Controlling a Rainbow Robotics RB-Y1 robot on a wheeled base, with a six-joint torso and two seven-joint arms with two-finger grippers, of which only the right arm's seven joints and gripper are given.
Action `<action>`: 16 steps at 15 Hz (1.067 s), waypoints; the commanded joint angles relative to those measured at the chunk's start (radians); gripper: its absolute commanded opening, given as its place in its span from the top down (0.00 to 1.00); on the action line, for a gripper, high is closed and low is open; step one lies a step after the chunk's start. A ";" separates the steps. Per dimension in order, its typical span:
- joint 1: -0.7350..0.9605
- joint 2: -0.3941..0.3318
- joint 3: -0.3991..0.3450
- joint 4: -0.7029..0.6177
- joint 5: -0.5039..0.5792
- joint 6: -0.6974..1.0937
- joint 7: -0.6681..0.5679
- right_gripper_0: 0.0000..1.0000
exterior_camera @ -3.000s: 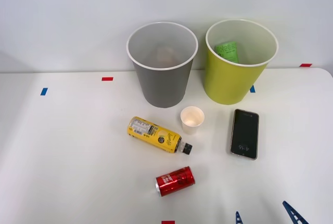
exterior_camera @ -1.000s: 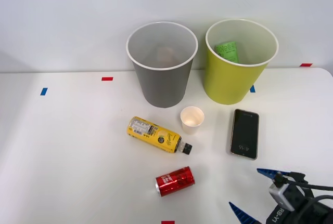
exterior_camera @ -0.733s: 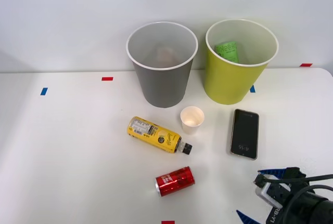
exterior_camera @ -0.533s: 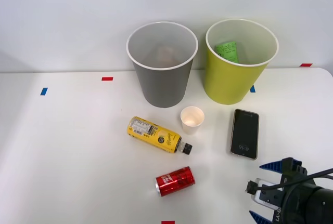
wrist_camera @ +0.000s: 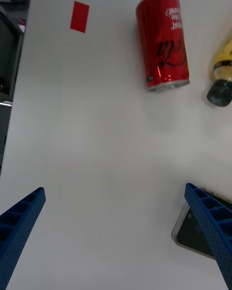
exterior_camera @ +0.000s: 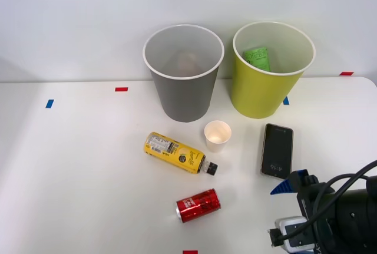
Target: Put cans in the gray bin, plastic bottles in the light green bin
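Yellow plastic marked the leftmost of the loose things: the plastic bottle (exterior_camera: 175, 152) lay on its side on the white desk (exterior_camera: 76, 165), its black cap pointing right, past the red can (exterior_camera: 198, 205), which also lay flat a little nearer the robot. Behind them the gray bin (exterior_camera: 184, 72) stood upright, and a white paper cup (exterior_camera: 217, 135) stood between it and the bottle's cap. Further right was the light green bin (exterior_camera: 271, 71), upright with a green packet already inside, and in front of it a dark phone (exterior_camera: 277, 158) lay flat. At the right, low in the front view, the right pincer (exterior_camera: 281, 210) hung with its blue ribbed fingers spread wide apart and holding nothing, well short of the can. The wrist view showed the can lying ahead between the open fingers (wrist_camera: 212, 227), with one finger right beside the phone's corner. From here the likeliest trouble seemed to be that phone: a reach toward the can could catch its edge and drag it along. The can, lying on its round side, looked likely to roll if one finger met it before the other, and it could then bump the bottle cap close by. A grasp aimed too far along might also take in the cap instead of the can.
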 commanded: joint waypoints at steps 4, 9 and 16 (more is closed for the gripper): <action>-0.197 0.096 0.077 0.000 -0.209 0.155 0.151 0.00; -0.324 0.122 0.196 0.024 -0.204 0.155 0.151 0.00; -0.455 0.226 0.396 0.162 -0.014 0.148 0.151 0.00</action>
